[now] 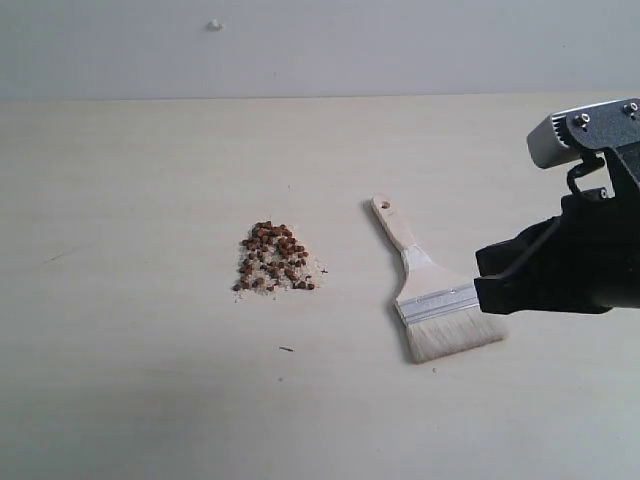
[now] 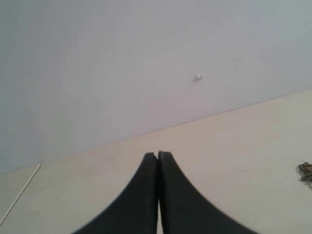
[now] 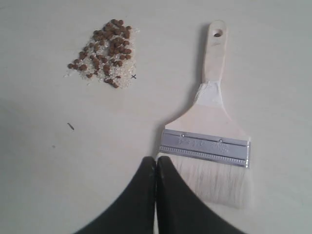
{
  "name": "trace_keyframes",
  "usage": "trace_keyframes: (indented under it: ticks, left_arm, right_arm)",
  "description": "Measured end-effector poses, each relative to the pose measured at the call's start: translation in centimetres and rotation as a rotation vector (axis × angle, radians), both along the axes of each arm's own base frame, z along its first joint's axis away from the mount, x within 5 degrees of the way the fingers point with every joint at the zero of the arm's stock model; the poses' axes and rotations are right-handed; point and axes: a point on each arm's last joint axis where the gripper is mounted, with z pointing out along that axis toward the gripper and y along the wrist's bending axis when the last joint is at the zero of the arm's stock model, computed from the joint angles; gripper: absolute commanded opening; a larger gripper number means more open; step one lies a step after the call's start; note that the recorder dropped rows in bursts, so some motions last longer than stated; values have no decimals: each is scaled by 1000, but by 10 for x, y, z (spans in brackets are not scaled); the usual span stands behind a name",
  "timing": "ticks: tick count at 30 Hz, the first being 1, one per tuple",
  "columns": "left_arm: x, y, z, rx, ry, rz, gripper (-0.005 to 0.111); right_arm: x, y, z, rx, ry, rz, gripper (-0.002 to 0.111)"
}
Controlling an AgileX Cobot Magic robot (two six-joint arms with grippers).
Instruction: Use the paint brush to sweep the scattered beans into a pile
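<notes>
The beans (image 1: pixel 273 259) (image 3: pixel 106 50) lie gathered in a small heap of reddish-brown grains and pale crumbs near the table's middle; a few show at the edge of the left wrist view (image 2: pixel 306 170). The paint brush (image 1: pixel 428 285) (image 3: pixel 209 124) lies flat to their right, its handle hole pointing away and its bristles toward the front. My right gripper (image 1: pixel 495 278) (image 3: pixel 156 159) is shut and empty, hovering by the bristle end without holding the brush. My left gripper (image 2: pixel 158 154) is shut and empty, out of the exterior view.
A lone dark speck (image 1: pixel 287 349) (image 3: pixel 70 126) lies on the pale table (image 1: pixel 130 370) in front of the heap. A grey wall (image 1: pixel 320 45) with a small white bump (image 1: pixel 214 25) (image 2: pixel 198 77) stands behind the table.
</notes>
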Motion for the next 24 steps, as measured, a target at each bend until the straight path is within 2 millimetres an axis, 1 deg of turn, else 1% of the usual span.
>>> trace_keyframes:
  ticks: [10,13,15,18,21,24]
  left_arm:
    - [0,0,0,0,0,0,0]
    - [0,0,0,0,0,0,0]
    - [0,0,0,0,0,0,0]
    - [0,0,0,0,0,0,0]
    - [0,0,0,0,0,0,0]
    - [0,0,0,0,0,0,0]
  right_arm:
    - [-2,0,2,2,-1,8,0]
    - [-4,-3,3,-59,-49,56,0]
    - [-8,-7,12,-79,-122,70,0]
    - [-18,-22,30,-66,-262,12,0]
    - [-40,-44,57,-20,-461,-90,0]
    - [-67,-60,76,10,-640,-181,0]
